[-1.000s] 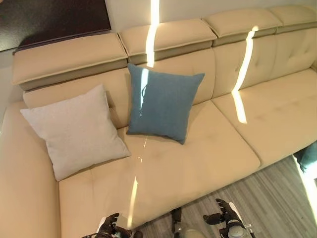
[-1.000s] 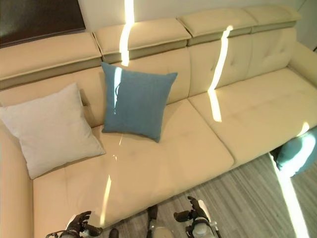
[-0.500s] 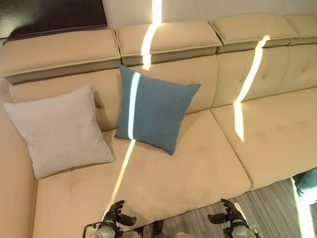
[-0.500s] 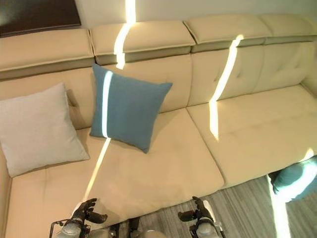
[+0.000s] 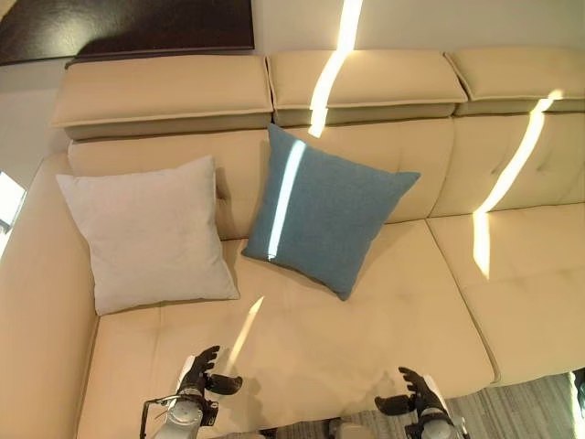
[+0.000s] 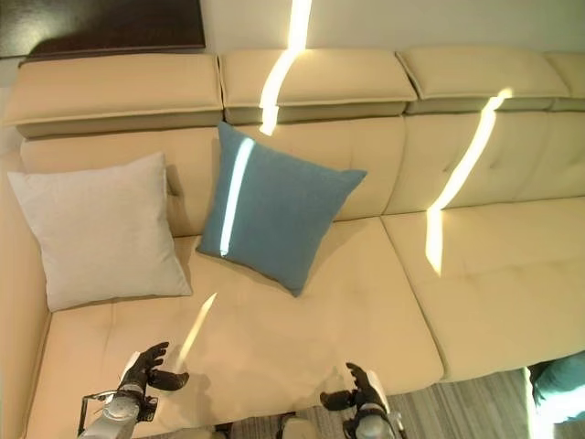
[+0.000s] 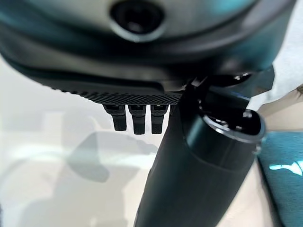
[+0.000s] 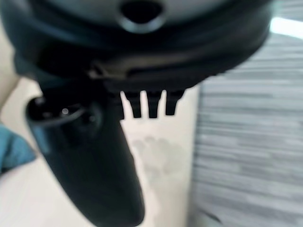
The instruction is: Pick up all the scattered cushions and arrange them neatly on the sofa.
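A light grey cushion [image 5: 146,233] leans against the backrest at the left end of the beige sofa [image 5: 366,320]. A blue cushion [image 5: 324,210] leans beside it, one corner resting on the seat. On the floor past the sofa's right front lies a teal cushion [image 6: 559,389], cut off by the view's edge. My left hand [image 5: 201,370] hovers open over the front of the seat, holding nothing. My right hand [image 5: 411,395] is open too, by the seat's front edge. In the left wrist view the blue cushion [image 7: 284,184] shows beyond the thumb.
Grey striped wood floor [image 6: 475,412] runs along the sofa's front. A dark panel [image 5: 137,27] sits behind the backrest at the upper left. The right-hand seat [image 6: 512,283] is bare, crossed by streaks of sunlight.
The whole picture has shifted right, so the camera has moved. My left hand now sits a little higher, over the seat; the cushions lie as before.
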Available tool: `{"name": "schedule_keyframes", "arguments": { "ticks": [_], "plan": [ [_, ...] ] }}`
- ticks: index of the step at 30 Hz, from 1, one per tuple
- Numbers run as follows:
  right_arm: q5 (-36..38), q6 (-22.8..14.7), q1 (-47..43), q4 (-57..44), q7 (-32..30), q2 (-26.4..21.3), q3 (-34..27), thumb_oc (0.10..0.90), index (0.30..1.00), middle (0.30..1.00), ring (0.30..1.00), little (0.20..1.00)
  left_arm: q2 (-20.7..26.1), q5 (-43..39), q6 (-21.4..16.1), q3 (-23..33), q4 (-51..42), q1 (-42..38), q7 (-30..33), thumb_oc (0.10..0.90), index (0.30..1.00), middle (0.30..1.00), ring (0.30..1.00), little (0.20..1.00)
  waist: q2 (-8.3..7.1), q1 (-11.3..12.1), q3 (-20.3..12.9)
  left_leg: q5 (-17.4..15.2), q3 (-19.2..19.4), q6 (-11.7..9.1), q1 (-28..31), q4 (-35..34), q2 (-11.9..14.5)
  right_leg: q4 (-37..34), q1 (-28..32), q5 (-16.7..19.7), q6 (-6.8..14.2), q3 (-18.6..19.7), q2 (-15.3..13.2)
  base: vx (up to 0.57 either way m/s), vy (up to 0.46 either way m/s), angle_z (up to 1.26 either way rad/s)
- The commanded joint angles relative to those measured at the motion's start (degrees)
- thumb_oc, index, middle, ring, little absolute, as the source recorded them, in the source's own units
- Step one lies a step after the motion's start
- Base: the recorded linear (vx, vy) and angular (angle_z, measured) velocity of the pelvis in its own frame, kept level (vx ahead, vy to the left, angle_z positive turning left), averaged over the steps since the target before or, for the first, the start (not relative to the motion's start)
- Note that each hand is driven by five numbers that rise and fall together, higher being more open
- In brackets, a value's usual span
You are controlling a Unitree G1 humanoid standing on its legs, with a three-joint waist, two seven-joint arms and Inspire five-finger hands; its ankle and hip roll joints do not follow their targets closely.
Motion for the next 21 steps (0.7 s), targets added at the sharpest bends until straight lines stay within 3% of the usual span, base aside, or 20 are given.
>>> {"name": "schedule_keyframes", "arguments": {
  "ticks": [1, 7, 9, 14, 21],
  "plan": [
    [0.5, -3.2, 0.4, -5.4, -3.2, -2.7, -2.3, 0.800, 0.900, 0.900, 0.900, 0.900, 1.4, -2.7, -5.2, 1.7, -5.6, -3.1, 2.4, 0.800, 0.900, 0.900, 0.900, 0.900, -2.82, 0.4, -2.3, -3.9, 1.4, -2.8, -2.1, 0.6, -0.6, 0.9, 0.0, -5.5, 4.2, 0.0, -0.5, -0.03, -0.094, 0.14],
    [2.4, -4.7, -1.0, -15.5, -5.8, -4.5, -5.2, 0.800, 0.900, 0.900, 0.900, 0.900, 1.7, -6.2, -7.2, 3.7, -15.9, -4.4, 5.6, 0.800, 0.900, 0.900, 0.900, 0.900, -2.63, 0.5, -2.1, -2.9, 1.1, -3.9, -4.6, 0.1, 0.6, 0.5, -1.8, -6.4, 4.4, -1.0, 0.2, -0.06, -0.079, 0.06],
    [3.9, -5.2, -4.1, -18.4, -7.0, -5.2, -5.3, 0.800, 0.900, 0.900, 0.900, 0.900, 1.7, -7.9, -8.1, 3.4, -18.3, -8.5, 7.4, 0.800, 0.900, 0.900, 0.900, 0.900, -2.29, 0.3, -1.6, -2.4, 0.9, -4.6, -6.4, 0.1, 1.0, 0.5, -2.8, -6.4, 4.3, -1.3, 0.3, -0.07, -0.069, 0.09],
    [7.0, -5.9, -10.2, -18.9, -8.8, -5.3, -4.5, 0.800, 0.900, 0.900, 0.900, 0.900, 2.3, -7.4, -8.5, 1.2, -18.2, -16.4, 10.6, 0.800, 0.900, 0.900, 0.900, 0.900, -1.32, -0.5, -0.6, -1.6, 0.3, -5.3, -9.4, 0.1, 1.2, 0.5, -5.8, -5.7, 4.1, -1.4, 0.4, -0.08, -0.033, 0.06],
    [15.1, -7.9, -26.3, -14.1, -12.9, -3.1, -0.7, 0.800, 0.900, 0.900, 0.900, 0.900, 4.9, -7.5, -9.2, -4.3, -9.6, -35.5, 16.8, 0.800, 0.900, 0.900, 0.900, 0.900, 0.28, -2.4, -0.8, 1.2, 0.2, -6.0, -19.6, 0.1, 0.5, 0.5, -15.9, -2.8, 3.9, -1.1, 0.3, -0.05, -0.003, 0.08]
  ]
}}
